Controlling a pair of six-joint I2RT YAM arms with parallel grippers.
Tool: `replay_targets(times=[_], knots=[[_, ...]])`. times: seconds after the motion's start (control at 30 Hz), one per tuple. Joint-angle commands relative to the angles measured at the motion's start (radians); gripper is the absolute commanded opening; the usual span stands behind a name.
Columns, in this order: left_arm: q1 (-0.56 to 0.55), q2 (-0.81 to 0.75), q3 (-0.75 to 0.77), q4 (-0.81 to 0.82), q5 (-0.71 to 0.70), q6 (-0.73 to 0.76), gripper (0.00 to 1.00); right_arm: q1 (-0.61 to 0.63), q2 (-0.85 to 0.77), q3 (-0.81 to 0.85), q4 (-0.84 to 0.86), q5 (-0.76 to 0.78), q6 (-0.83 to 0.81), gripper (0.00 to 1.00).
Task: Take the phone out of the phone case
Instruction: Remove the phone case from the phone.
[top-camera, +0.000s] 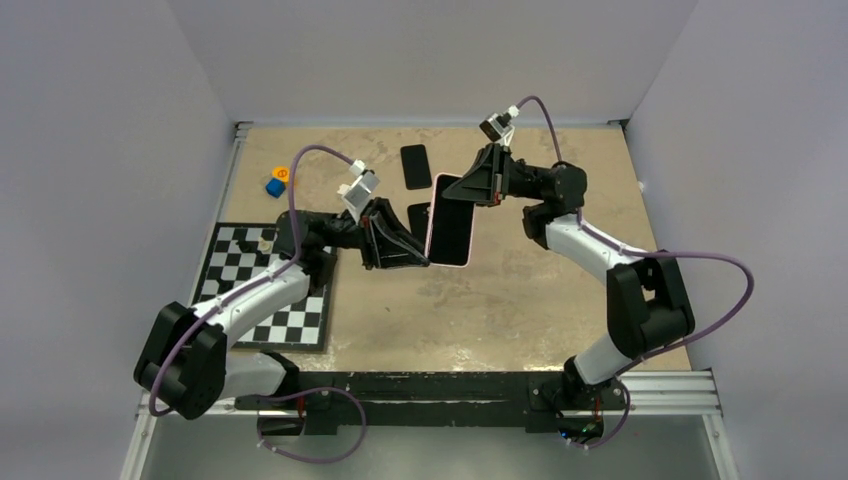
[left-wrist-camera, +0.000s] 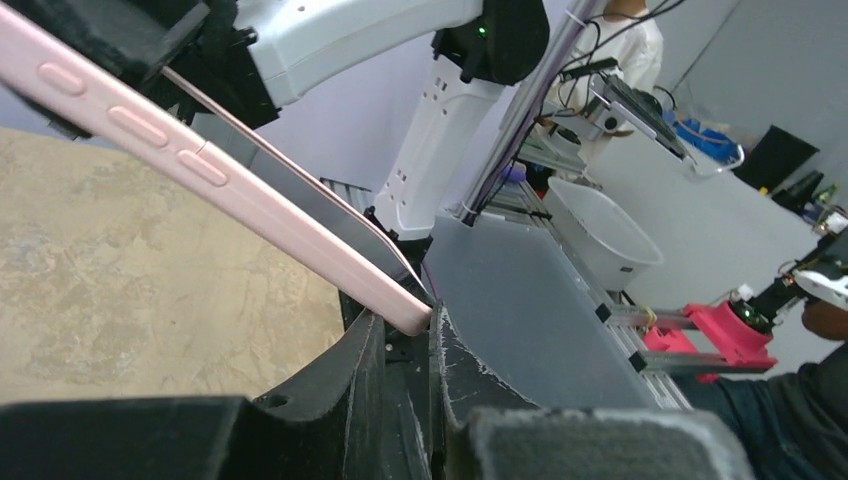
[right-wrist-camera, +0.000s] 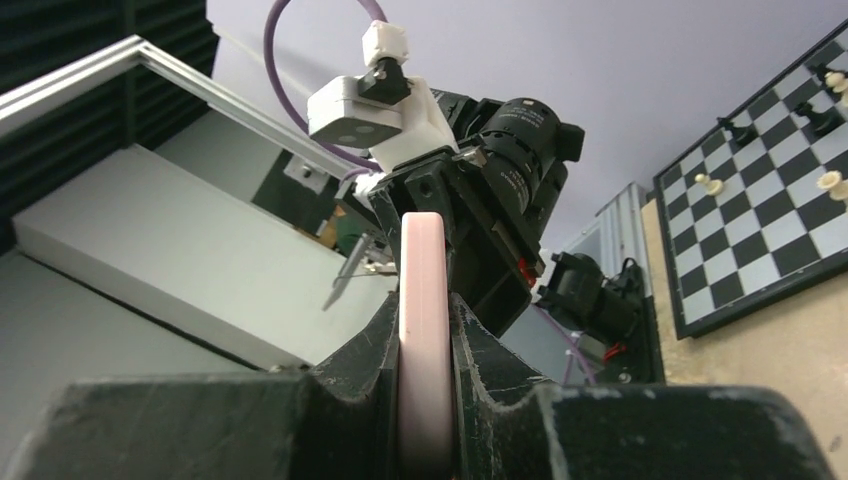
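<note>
Case (left-wrist-camera: 230, 190) aloft, left end effector (top-camera: 422, 258) on corner, right end effector (top-camera: 450, 190) atop

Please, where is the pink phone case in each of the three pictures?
Top external: the pink phone case is at the centre, over the tan table.
Left wrist: the case's buttoned side runs diagonally from upper left to centre.
Right wrist: its thin edge rises at bottom centre.
Shared landmark: the tan table.

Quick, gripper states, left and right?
Left gripper: closed on a corner of the phone case.
Right gripper: closed on the phone case's edge.
</note>
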Motion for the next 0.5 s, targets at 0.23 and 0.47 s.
replay_targets(times=[0.23,0.47], knots=[[-0.015,-0.021,0.135,-0.160,-0.077,0.354,0.00,0.026,0.015,-0.010,0.124,0.075,0.099,0.00],[-0.016,-0.136,0.008,-0.246,-0.151,0.319,0.48,0.014,-0.073,0.034,-0.196,0.095,-0.222,0.00]])
